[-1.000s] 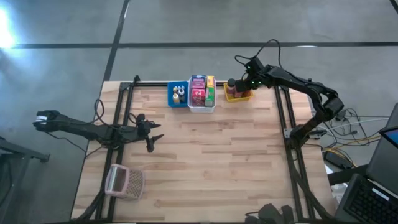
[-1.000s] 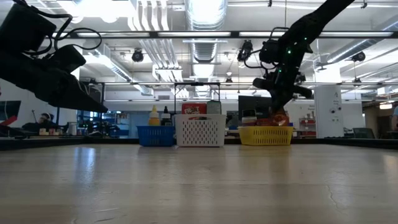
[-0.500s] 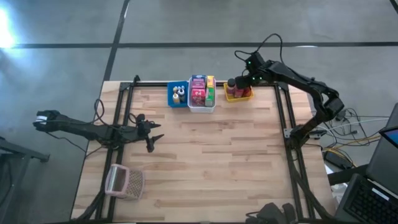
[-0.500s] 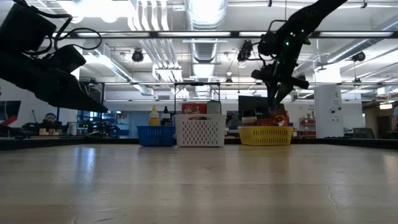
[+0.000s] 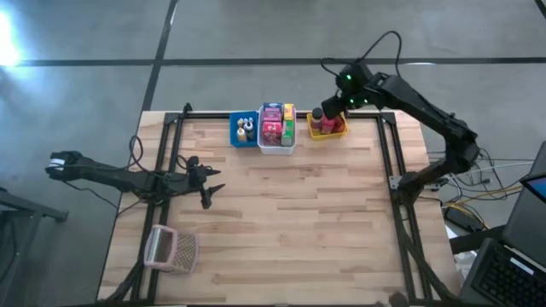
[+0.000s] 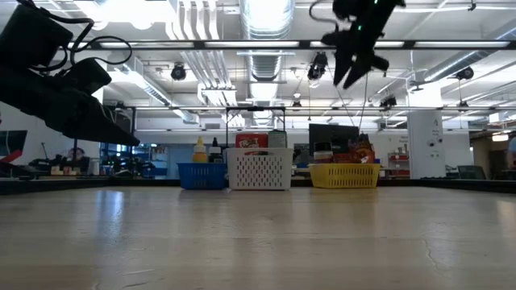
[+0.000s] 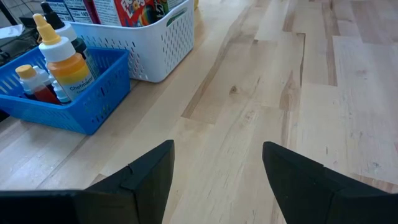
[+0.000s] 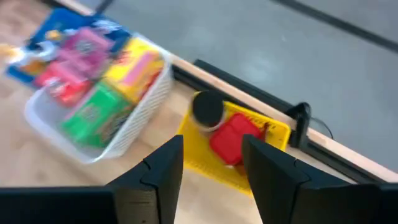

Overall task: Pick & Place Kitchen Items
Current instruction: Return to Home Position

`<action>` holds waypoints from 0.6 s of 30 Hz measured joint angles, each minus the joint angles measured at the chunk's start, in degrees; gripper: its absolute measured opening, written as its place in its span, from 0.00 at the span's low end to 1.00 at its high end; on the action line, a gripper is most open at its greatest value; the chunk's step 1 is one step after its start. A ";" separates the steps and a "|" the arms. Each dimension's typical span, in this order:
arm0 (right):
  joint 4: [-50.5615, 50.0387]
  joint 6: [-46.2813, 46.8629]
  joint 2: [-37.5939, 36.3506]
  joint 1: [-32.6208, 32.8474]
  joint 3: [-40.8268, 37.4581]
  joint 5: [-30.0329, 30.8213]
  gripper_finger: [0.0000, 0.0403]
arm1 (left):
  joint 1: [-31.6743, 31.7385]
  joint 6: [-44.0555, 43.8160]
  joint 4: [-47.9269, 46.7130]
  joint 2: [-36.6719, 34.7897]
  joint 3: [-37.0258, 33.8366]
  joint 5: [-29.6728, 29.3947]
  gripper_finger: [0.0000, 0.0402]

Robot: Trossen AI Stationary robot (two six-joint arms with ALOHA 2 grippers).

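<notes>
Fingers of my right pincer (image 8: 212,142) are spread apart and hold nothing; it hangs high over the yellow bin (image 8: 273,132) at the far edge of the table (image 5: 299,222). In that bin stand a dark jar (image 8: 207,107) and a red can (image 8: 231,142). The boxes (image 5: 273,128) are packed in the white bin (image 5: 277,150) beside it, and the bottles (image 7: 62,59) in the blue bin (image 7: 93,109). I judge the sorting done; only the return to rest is left.

What could go wrong: if I swing back too low, a finger may hit the jar, which stands above the bin's rim, and tip it out. Also the cable (image 5: 393,35) looping over my arm may catch on the black frame (image 5: 386,162) when the arm folds.

My left pincer (image 5: 211,186), also spread and empty, waits over the table's left side. Near the front left corner lies a pink mesh basket (image 5: 172,248). The table is of pale wood planks. Around it is grey concrete floor (image 5: 256,34); the low view shows ceiling ducts (image 6: 266,16) and lamps.
</notes>
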 joint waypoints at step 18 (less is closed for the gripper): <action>6.73 3.04 -31.26 32.64 -20.39 7.10 0.03 | 0.01 0.01 0.01 -0.02 0.00 0.00 0.62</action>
